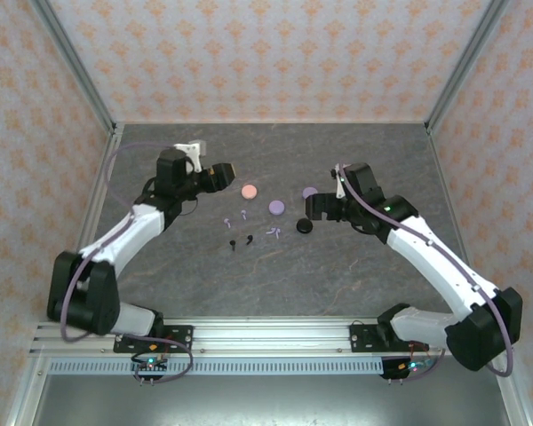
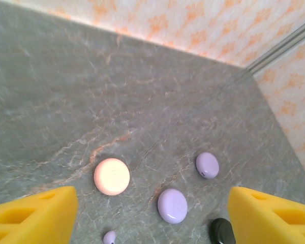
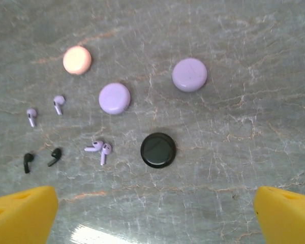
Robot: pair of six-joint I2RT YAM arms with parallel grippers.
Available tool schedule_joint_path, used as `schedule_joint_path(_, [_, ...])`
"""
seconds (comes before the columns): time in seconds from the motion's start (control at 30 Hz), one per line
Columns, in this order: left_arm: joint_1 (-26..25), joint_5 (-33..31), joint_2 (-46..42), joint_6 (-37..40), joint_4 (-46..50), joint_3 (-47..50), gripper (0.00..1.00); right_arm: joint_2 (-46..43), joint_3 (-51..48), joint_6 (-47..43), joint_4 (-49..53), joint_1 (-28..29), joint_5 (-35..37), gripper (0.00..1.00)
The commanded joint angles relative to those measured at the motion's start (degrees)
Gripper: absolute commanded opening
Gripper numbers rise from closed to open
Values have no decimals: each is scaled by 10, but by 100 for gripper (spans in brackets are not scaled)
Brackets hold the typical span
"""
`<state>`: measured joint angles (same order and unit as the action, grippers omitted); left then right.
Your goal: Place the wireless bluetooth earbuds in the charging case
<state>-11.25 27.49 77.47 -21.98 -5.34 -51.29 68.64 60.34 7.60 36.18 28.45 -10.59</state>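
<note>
Yellow fingertips (image 3: 20, 211) of the right jaws sit at the bottom corners of the right wrist view, spread wide with nothing between them: released and empty. Below them, on the grey marbled worktop (image 1: 364, 275), lie the wireless bluetooth earbuds (image 3: 58, 103), all loose on the surface around the middle of the worktop. Two lilac buds (image 3: 99, 149) lie close together, just to the left-edge side of the black case (image 3: 158, 150); whether they touch I cannot tell. A black pair (image 3: 54, 156) lies further toward the left edge, its two buds near each other but apart. Another lilac pair (image 3: 31, 116) lies beyond the black pair, toward the far edge, also apart from each other.

Four round cases sit on the far and right sides of the buds. The pink case (image 3: 77, 60) is closest to the far left corner. One lilac case (image 3: 114, 98) sits between the pink case and the black case; a second lilac case (image 3: 189, 74) lies toward the right edge. No two cases touch.

From above, the right arm (image 1: 426, 253) reaches in from the near right corner, the right jaws near the black case and the second lilac case. The left arm (image 1: 124, 235) stretches from the near left corner, the left jaws on the left-edge side of the pink case, clear of it. Their yellow fingertips (image 2: 33, 216) stand far apart as well, released, holding nothing.
</note>
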Motion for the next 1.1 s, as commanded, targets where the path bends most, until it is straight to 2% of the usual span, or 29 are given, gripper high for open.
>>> schedule_joint_path(0.0, [0,-59,-83,32,9,40,80,37,21,-20,12,-2,-17,99])
schedule_joint_path(0.17, [0,-120,-198,32,35,90,91,129,40,-31,1,-1,-36,97])
schedule_joint_path(0.27, [1,-134,-239,29,50,110,93,187,54,-34,-29,0,-43,93])
schedule_joint_path(0.47, [1,-135,-269,29,76,119,93,320,131,-52,-49,3,-62,79])
schedule_joint_path(0.6, [0,-134,-283,30,82,121,93,392,182,-65,-38,6,-63,77])
schedule_joint_path(0.87, [1,-134,-289,30,90,124,93,463,215,-75,-33,11,-97,73])
schedule_joint_path(1.07, [0,-136,-286,29,85,128,93,454,192,-76,-31,10,-100,68])
